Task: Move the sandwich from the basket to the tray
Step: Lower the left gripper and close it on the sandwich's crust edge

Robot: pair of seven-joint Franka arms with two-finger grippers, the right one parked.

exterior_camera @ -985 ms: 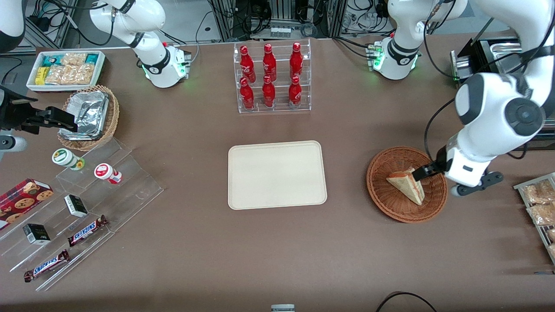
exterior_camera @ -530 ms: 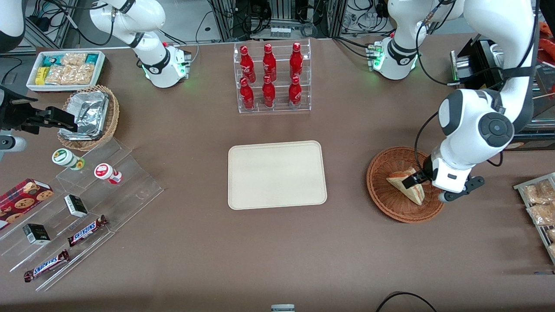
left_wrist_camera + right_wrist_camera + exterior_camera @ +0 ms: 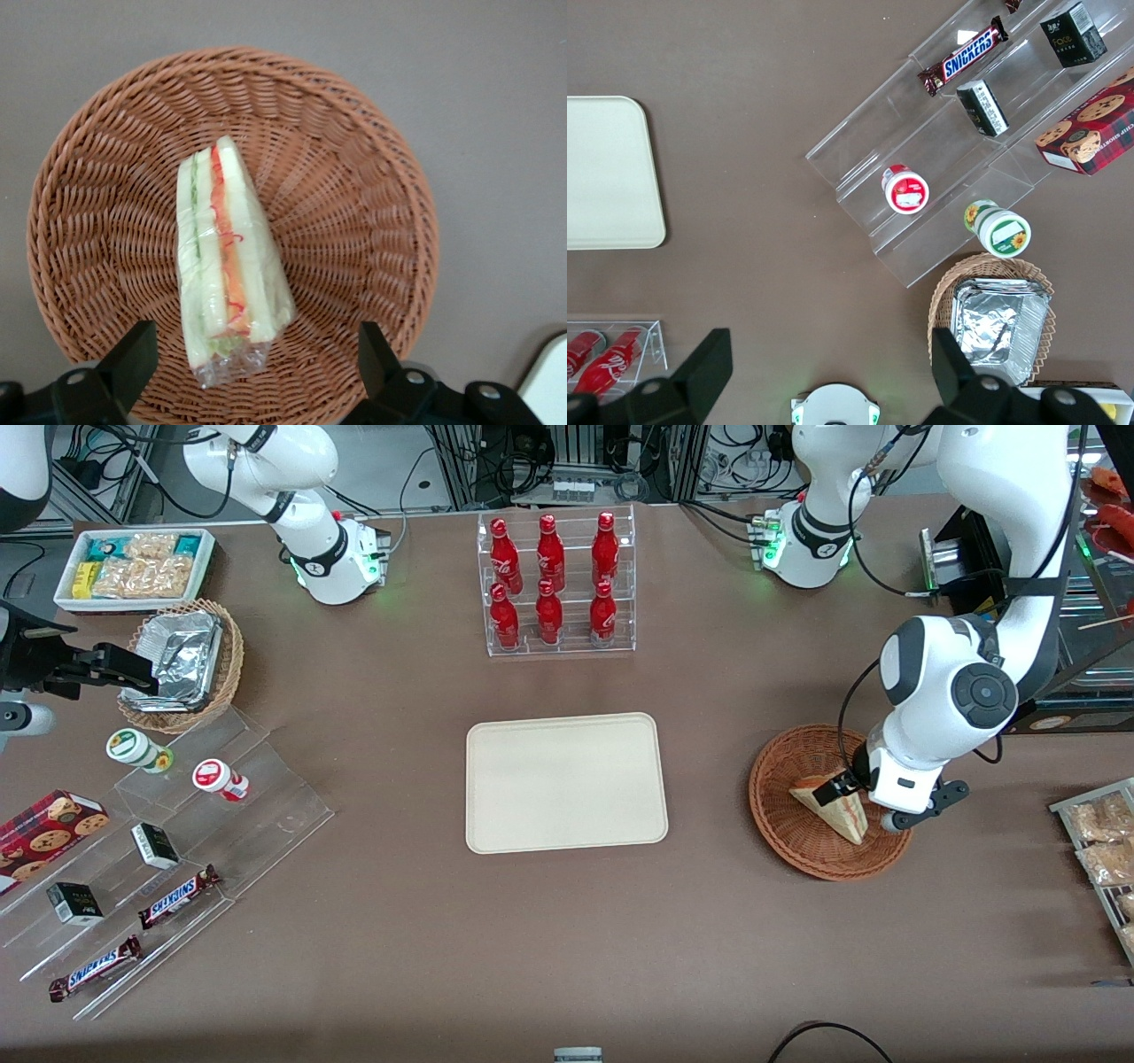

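- The plastic-wrapped triangular white-bread sandwich [image 3: 226, 266] with red and green filling lies in the round reddish-brown wicker basket [image 3: 372, 177].
- The left arm's gripper [image 3: 252, 354] hovers above it, fingers spread wide to either side, touching nothing.
- The flat cream rectangular tray [image 3: 566, 781] sits well apart, holding nothing.

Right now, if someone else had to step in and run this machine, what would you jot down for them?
Gripper: open, above the basket, fingers either side of the sandwich's end, not closed on it.
Sandwich: wrapped in clear film, lying in the middle of the basket.
Tray: mid-table, toward the parked arm from the basket, nothing on it.
Done: the gripper is lined up over the sandwich.
Left: lower, close on the sandwich, lift it out, carry it to the tray, set it down, release.
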